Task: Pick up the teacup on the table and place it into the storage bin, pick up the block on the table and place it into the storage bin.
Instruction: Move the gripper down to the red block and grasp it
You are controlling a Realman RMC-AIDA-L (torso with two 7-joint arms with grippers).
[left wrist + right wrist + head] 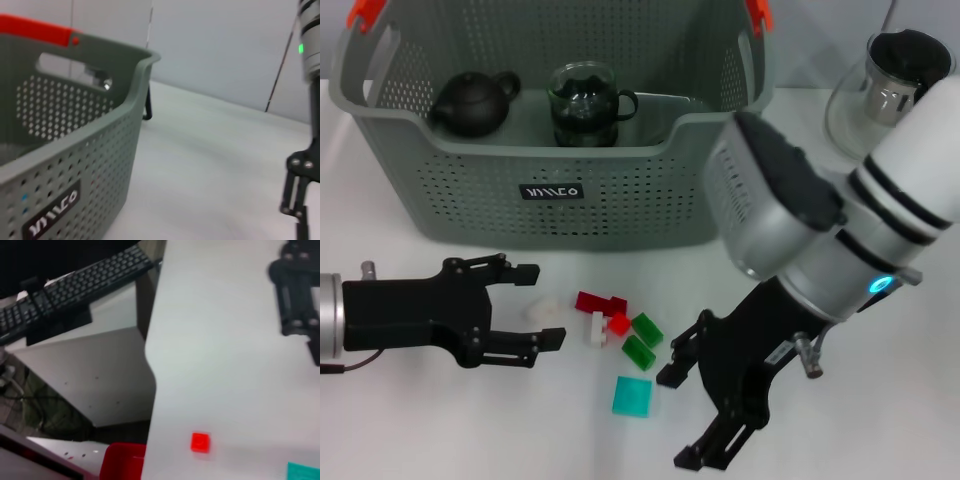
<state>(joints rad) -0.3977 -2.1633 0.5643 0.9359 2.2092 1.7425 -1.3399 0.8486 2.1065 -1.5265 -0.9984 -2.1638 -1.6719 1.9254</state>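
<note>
White tabletop (440, 420), blocks scattered at centre. Glass teacup (584, 104) already inside the grey storage bin (620, 190), next to a dark teapot (472, 102). Block step evidently in hand. Left gripper (535, 305) low, fingers wide, just beside a white block (544, 309). Right gripper (695, 415) also spread, near a teal block (634, 396). Next: close on one block, lift over the rim.

Storage bin (620, 200) top (cropped)
</note>
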